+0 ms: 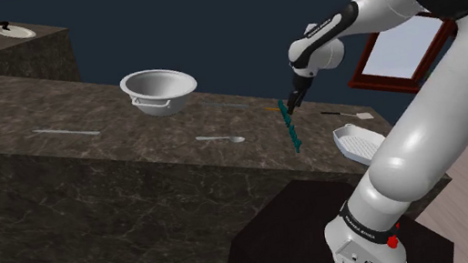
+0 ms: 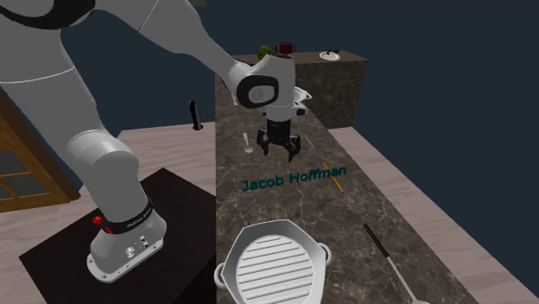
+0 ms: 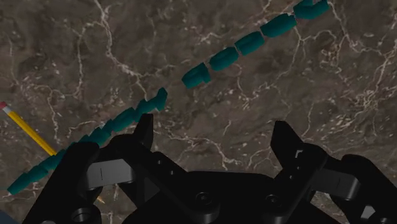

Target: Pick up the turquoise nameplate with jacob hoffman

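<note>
gripper (image 3: 215, 124) wide open and empty above the dark marble counter (image 3: 95, 51), turquoise nameplate (image 3: 224, 58) standing upright just beyond the fingertips, running diagonally past one finger, yellow pencil (image 3: 28, 130) near its end

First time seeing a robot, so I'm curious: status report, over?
Gripper open, above the counter. Turquoise Jacob Hoffman nameplate upright on the dark marbled counter, not gripped. Yellow pencil lies at one end of it.

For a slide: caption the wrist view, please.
Open black two-finger gripper above turquoise lettered nameplate and yellow pencil on dark veined stone counter.
</note>
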Controlling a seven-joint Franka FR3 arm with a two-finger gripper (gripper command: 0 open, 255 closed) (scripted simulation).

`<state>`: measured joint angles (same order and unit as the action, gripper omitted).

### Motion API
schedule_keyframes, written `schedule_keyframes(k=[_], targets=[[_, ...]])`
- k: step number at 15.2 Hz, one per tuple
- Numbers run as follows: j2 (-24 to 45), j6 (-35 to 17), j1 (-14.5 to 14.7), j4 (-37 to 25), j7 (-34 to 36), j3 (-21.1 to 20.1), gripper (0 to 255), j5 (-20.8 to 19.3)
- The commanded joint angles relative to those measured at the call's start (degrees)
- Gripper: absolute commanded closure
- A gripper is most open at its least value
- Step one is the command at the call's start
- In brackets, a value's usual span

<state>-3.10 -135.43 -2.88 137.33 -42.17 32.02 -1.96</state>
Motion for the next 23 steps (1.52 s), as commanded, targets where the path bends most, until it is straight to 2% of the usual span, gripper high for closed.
schedule_keyframes(k=[1,5,14,15,23], targets=[[5.45,-1.92,-0.19,-2.93,-4.94,0.97,0,3.57],[14.84,-4.09,-2.74,-8.80,-13.45,0.40,0,10.32],[19.87,-8.99,-4.43,-8.15,-16.55,-1.81,0,14.88],[19.97,-8.96,-4.52,-8.26,-16.65,-1.83,255,14.95],[19.97,-8.94,-4.58,-8.28,-16.74,-1.81,255,14.96]])
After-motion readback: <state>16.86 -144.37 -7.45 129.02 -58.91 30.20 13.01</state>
